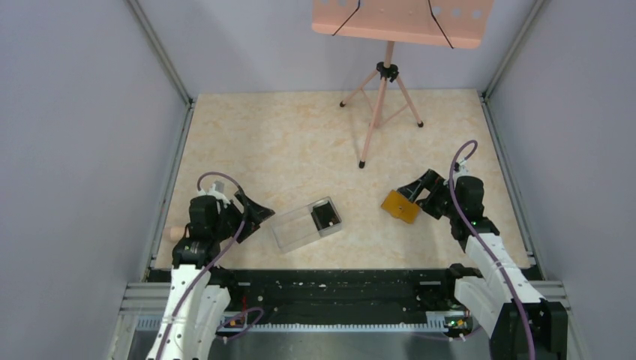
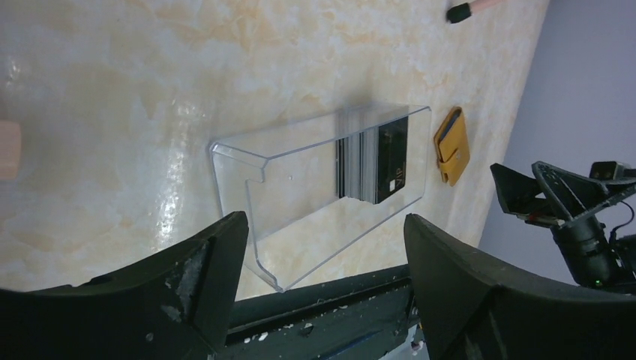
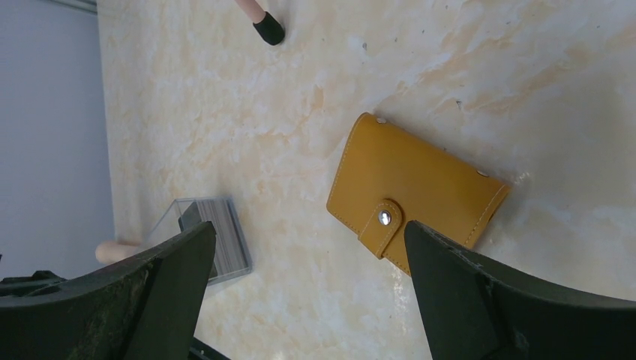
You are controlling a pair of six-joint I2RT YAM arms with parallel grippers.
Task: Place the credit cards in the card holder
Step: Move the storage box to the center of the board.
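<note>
Left gripper (image 2: 321, 225) and right gripper (image 3: 307, 232) wide, empty.
Cards (image 2: 379, 161) stacked inside box (image 2: 300, 195); wallet (image 3: 412, 191) right of box, clasp (image 3: 385, 218) shut; risk: box may slide as cards are pinched; clasp blocks insertion.

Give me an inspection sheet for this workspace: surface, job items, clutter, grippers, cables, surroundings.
Surface: table, marbled beige, glossy.
Job's things: credit cards stacked at one end of the clear plastic box; card holder lying flat, closed, clasp snapped.
Clutter: pink music stand at the far side; pale peg at the table's left edge.
Grippers: left gripper open, facing the box; right gripper open beside the card holder, holding nothing.
Cables: purple cables looped on both arms, no snag seen.
Surroundings: grey walls on three sides.
</note>
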